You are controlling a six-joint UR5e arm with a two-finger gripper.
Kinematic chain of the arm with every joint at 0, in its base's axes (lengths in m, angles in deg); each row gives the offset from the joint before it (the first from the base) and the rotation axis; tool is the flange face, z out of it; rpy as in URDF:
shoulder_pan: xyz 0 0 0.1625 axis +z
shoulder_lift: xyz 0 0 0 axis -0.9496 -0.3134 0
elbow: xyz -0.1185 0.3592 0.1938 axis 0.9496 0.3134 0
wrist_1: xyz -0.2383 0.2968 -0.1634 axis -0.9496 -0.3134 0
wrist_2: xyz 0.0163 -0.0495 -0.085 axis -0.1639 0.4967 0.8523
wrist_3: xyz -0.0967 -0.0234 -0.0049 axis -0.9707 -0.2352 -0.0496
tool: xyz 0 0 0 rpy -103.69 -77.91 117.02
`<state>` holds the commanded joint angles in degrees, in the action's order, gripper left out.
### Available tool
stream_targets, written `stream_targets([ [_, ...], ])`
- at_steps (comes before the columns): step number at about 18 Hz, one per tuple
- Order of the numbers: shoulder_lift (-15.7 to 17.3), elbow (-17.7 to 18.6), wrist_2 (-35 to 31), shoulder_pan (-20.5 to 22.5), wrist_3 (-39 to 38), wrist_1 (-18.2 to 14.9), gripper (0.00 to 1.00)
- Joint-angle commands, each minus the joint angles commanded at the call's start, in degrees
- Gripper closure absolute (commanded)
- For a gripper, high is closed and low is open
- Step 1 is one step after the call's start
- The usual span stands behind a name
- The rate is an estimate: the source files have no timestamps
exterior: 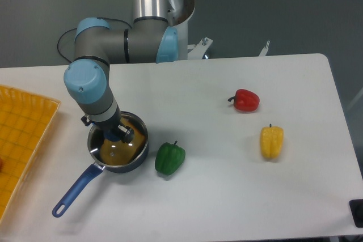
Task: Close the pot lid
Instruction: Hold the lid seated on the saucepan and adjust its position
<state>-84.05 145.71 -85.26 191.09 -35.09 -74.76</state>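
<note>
The pot (139,152) is a small round dark saucepan on the white table at the left. Its long blue handle (75,191) points to the front left. The clear glass lid (120,151) lies over the pot's mouth, slightly tilted, and its rim roughly matches the pot's rim. My gripper (123,135) comes down from above and is half open around the lid's blue knob (126,135) at the centre. The arm's wrist hides the back left part of the pot.
A green pepper (169,158) sits just right of the pot. A red pepper (246,100) and a yellow pepper (271,141) lie farther right. An orange tray (22,134) stands at the left edge. The arm's base is at the back.
</note>
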Motion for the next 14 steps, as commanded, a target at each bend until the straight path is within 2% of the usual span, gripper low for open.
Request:
stream_targets([
  [1, -0.1, 0.0, -0.2, 0.0, 0.0, 0.0, 0.39],
  [3, -0.1, -0.1, -0.8, 0.0, 0.2, 0.0, 0.07],
  [4, -0.1, -0.1, -0.9, 0.0, 0.1, 0.0, 0.00],
  [12, 0.6, -0.6, -0.9, 0.5, 0.2, -0.9, 0.00],
  [14, 1.2, -2.2, -0.8, 1.1, 0.2, -2.5, 0.00],
])
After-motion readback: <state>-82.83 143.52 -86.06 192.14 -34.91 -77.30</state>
